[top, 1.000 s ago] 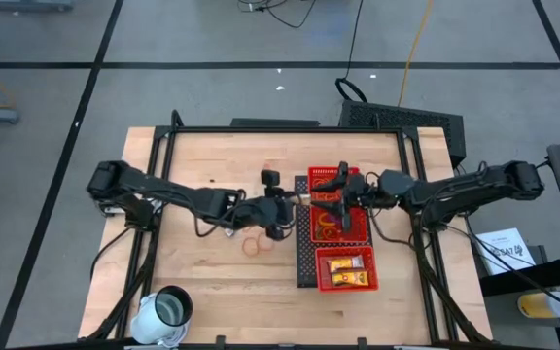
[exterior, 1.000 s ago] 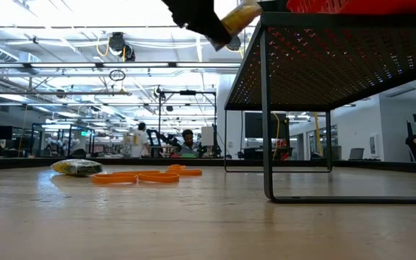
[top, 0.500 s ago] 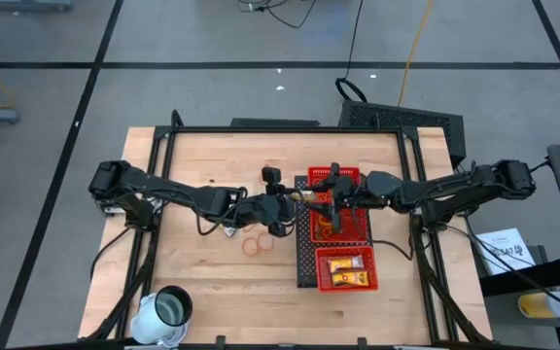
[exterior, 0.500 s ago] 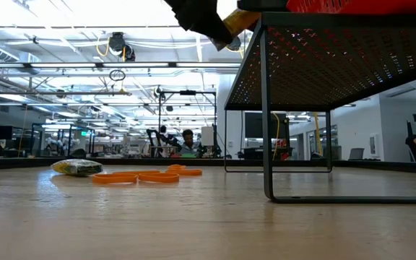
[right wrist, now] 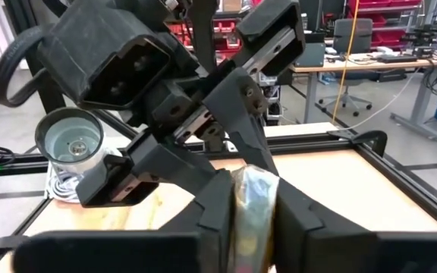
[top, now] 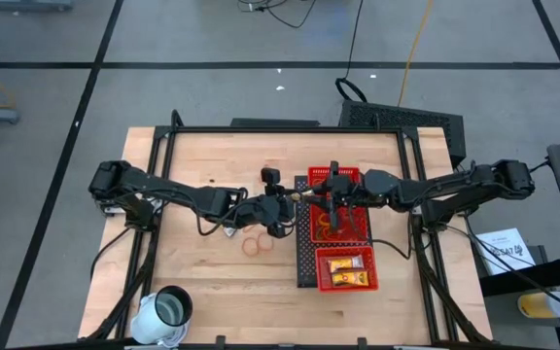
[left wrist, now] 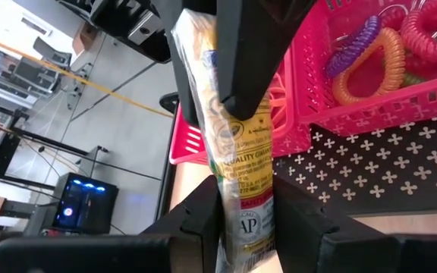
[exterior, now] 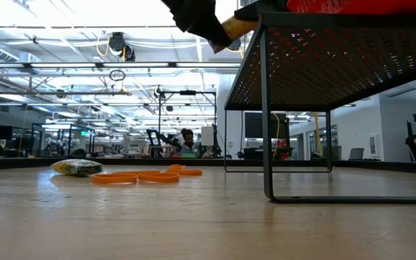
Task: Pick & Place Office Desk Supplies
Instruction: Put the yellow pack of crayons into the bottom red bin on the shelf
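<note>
R gripper [top: 311, 197] had closed onto yellow crinkly plastic crayon packet [left wrist: 237, 152], L gripper [top: 297, 198] still gripping; 2 grippers shared it.

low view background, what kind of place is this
Most likely a robotics lab or workshop in a large open industrial hall: exposed ceiling ducts and lights, rows of workbenches with monitors, and people at stations beyond the wooden table.
</note>
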